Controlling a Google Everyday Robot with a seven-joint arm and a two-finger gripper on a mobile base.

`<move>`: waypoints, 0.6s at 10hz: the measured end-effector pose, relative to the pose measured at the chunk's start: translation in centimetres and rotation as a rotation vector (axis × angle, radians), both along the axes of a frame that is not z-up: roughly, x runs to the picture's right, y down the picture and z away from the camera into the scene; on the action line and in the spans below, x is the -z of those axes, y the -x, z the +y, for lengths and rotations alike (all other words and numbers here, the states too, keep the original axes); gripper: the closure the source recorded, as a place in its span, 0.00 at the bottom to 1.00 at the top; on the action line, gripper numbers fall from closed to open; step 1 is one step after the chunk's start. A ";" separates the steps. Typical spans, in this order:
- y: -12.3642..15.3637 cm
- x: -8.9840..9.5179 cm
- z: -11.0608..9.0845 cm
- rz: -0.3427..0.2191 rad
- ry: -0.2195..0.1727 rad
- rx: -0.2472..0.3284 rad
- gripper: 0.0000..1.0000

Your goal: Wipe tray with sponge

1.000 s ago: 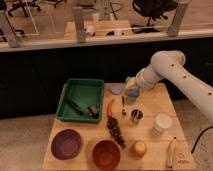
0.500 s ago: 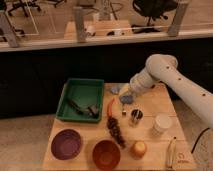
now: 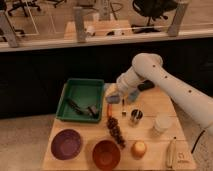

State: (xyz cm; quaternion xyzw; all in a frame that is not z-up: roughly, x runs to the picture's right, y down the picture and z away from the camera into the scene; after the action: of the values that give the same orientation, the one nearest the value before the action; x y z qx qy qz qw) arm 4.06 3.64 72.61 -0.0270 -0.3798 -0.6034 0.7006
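The green tray (image 3: 82,90) lies at the back left of the wooden table, with a couple of dark items (image 3: 80,106) in its near half. My white arm reaches in from the right. The gripper (image 3: 114,95) hovers just off the tray's right rim, shut, with no sponge in it. The gripper is beside the rim, outside the tray and above the table.
A purple bowl (image 3: 66,144) and an orange-brown bowl (image 3: 106,154) stand along the front edge. Dark grapes (image 3: 116,129), a carrot (image 3: 109,110), a fork (image 3: 123,106), a metal cup (image 3: 135,116), a white cup (image 3: 162,124), a round fruit (image 3: 138,148) and a banana (image 3: 171,152) crowd the middle and right.
The arm has swung left with no sponge in the gripper, from above the table's middle to just beside the tray's right rim.
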 end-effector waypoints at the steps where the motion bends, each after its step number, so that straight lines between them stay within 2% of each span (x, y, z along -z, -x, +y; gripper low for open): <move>1: -0.2 0.0 0.0 0.002 0.000 -0.002 1.00; 6: -0.2 0.0 0.0 0.002 0.000 -0.002 1.00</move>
State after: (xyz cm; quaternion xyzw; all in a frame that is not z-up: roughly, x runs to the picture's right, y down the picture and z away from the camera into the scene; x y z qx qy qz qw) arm 4.22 3.64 72.61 -0.0274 -0.3790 -0.6027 0.7016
